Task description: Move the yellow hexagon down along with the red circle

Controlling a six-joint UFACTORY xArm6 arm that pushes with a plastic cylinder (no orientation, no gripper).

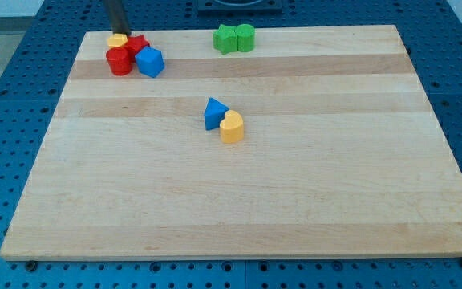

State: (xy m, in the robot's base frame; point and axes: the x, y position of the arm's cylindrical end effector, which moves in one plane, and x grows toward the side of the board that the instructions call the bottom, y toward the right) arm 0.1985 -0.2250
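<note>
The yellow hexagon (pixel 118 40) lies at the view's top left of the wooden board (pixel 295 201), only its lower side partly hidden. The red circle (pixel 119 62) sits just below it, touching. A red star-like block (pixel 138 44) is to the hexagon's right and a blue hexagon-like block (pixel 150 62) is right of the red circle. My tip (pixel 122 32) stands at the top edge of the yellow hexagon, touching or nearly touching it.
Two green blocks (pixel 234 38) sit together at the view's top centre. A blue triangle (pixel 214 113) and a yellow heart-like block (pixel 232 127) touch near the board's middle. The board's top edge is just above my tip.
</note>
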